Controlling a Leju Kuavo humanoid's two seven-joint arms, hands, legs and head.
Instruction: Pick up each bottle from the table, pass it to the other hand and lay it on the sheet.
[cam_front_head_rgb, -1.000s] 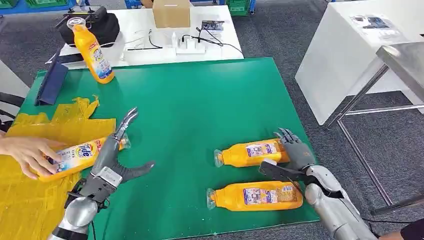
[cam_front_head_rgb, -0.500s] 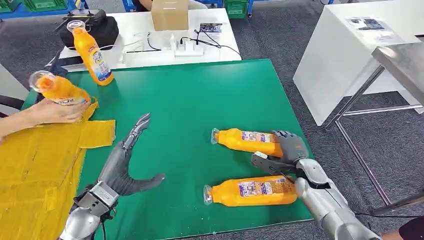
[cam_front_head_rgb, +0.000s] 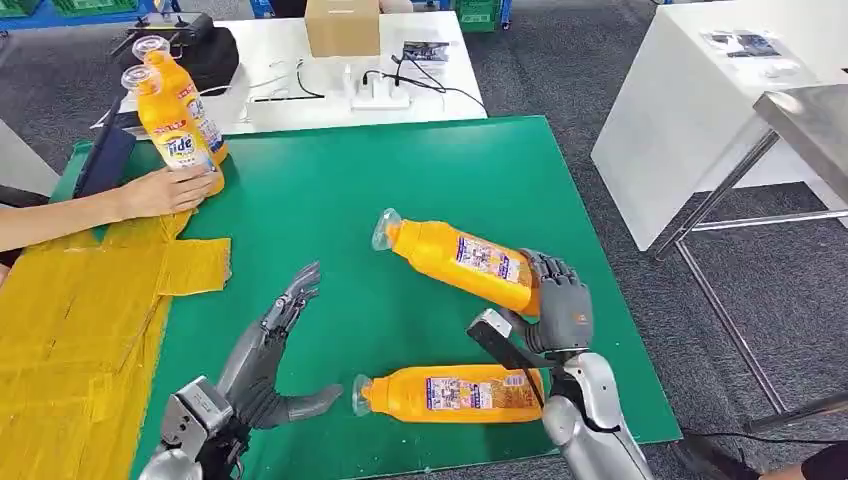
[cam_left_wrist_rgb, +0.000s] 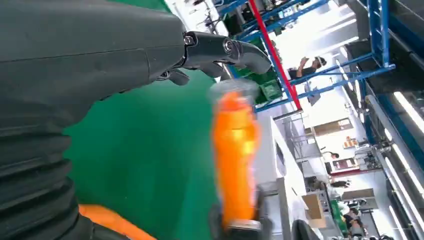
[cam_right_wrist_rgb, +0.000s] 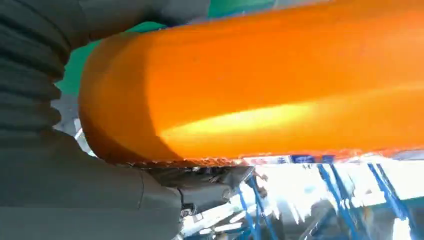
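We are gripping the orange plastic bottle (cam_front_head_rgb: 463, 257) by its base in our right hand (cam_front_head_rgb: 555, 300), above the green tabletop (cam_front_head_rgb: 400, 180); our empty left hand (cam_front_head_rgb: 265, 350) is spread open, so we should bring them together slowly.

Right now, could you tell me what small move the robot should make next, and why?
Probably bring the right hand toward the left hand. The right hand already holds one orange bottle lifted off the green table, cap end pointing left, while the left hand waits open with its fingers spread.

Warehouse workshop, blue racking (cam_left_wrist_rgb: 350, 75), green crates (cam_front_head_rgb: 480, 12)
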